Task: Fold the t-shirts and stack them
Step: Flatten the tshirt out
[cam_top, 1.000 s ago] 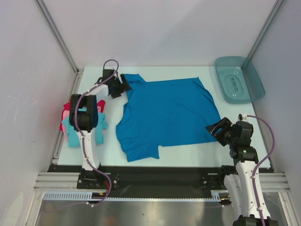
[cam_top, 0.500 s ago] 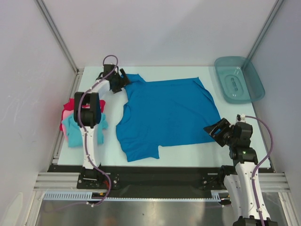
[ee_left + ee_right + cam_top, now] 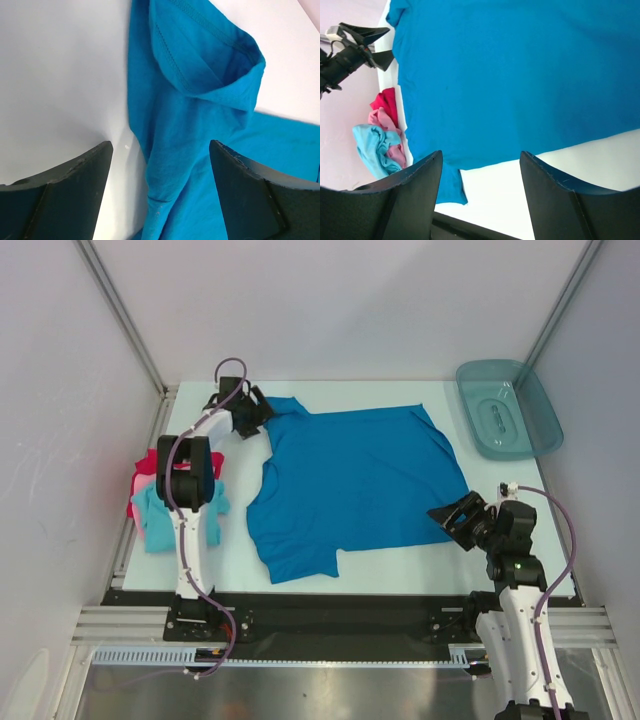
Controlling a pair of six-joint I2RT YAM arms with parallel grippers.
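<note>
Nearest to us, the right gripper (image 3: 446, 523) hangs low over the table (image 3: 400, 565), just beside the near right corner of the medium blue t-shirt (image 3: 355, 480). Its fingers (image 3: 410, 190) stand well apart with nothing between them, and from the wrist we see the shirt's edge lying just past their tips. The blue shirt is spread mostly flat across the middle of the table, with one sleeve pointing back toward the arm bases. To the left of it, at the table's left edge, we find the other shirts in a crumpled heap: the light turquoise t-shirt (image 3: 155, 518) nearest, the pink t-shirt (image 3: 141, 484) behind it, the red t-shirt (image 3: 147, 460) farthest. The left arm's elbow covers part of that heap, and we cannot make out where one shirt ends beneath another. Farther back, the left gripper (image 3: 266, 412) sits at the blue shirt's far left sleeve (image 3: 200, 75). Its jaws are spread wide on either side of the bunched sleeve and grip nothing; whether the tips touch the table we cannot tell. At the far right corner a teal tray (image 3: 535, 425) sits apart from the shirt.
</note>
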